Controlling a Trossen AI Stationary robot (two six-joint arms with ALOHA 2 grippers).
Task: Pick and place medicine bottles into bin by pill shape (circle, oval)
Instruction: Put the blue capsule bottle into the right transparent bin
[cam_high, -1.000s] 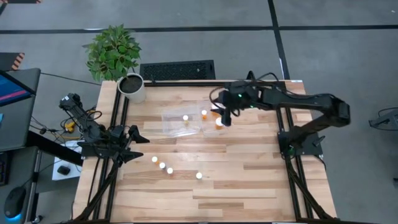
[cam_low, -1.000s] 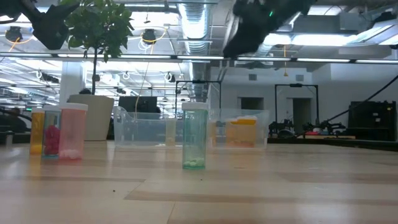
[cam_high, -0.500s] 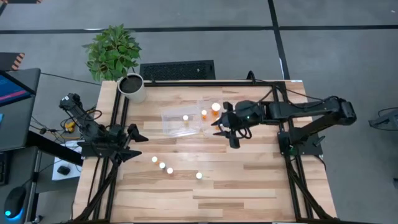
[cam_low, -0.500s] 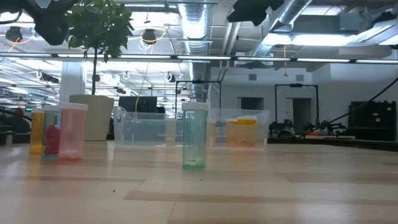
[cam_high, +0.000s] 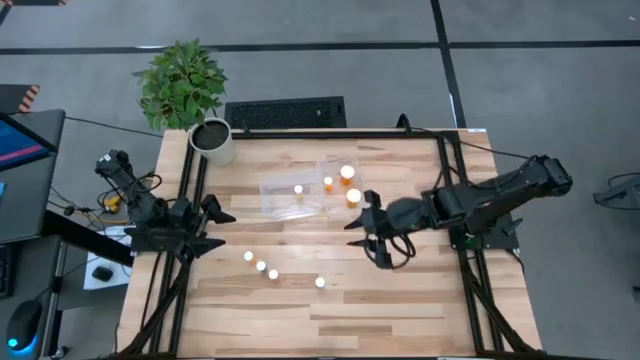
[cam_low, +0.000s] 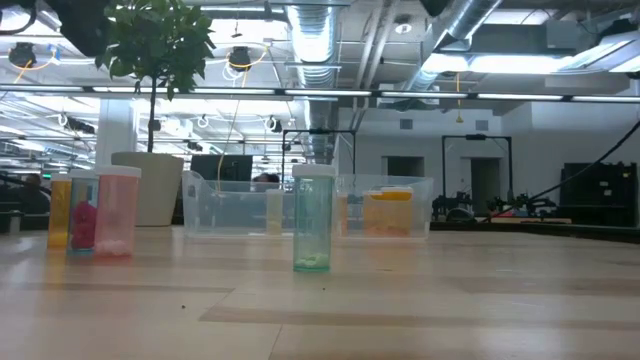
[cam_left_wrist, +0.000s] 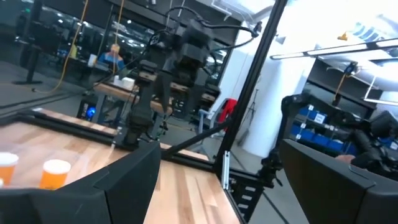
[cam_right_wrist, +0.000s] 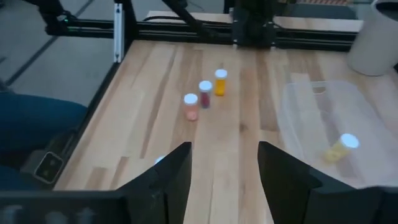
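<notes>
Several small medicine bottles with white caps stand upright on the table in a loose row (cam_high: 262, 266), and a green one (cam_low: 313, 230) stands apart (cam_high: 320, 282). The clear bin (cam_high: 283, 200) lies at the table's far middle with several more bottles in it, among them two larger orange ones (cam_high: 346, 173) (cam_high: 353, 196). My right gripper (cam_high: 364, 238) hangs open above the table, just nearer than the bin's right compartment, with nothing between its fingers (cam_right_wrist: 224, 146). At the table's left edge my left gripper (cam_high: 224, 227) waits open and holds nothing.
A white pot (cam_high: 212, 140) with a green plant stands at the table's far left corner. Black frame rails (cam_high: 452, 190) run along both sides. Bare wood lies between the bottle row and the right rail.
My right gripper has swung from above the bin's right compartment toward the table's near edge and somewhat to the right, and has left the top of the low view. The bottles stand where they were.
</notes>
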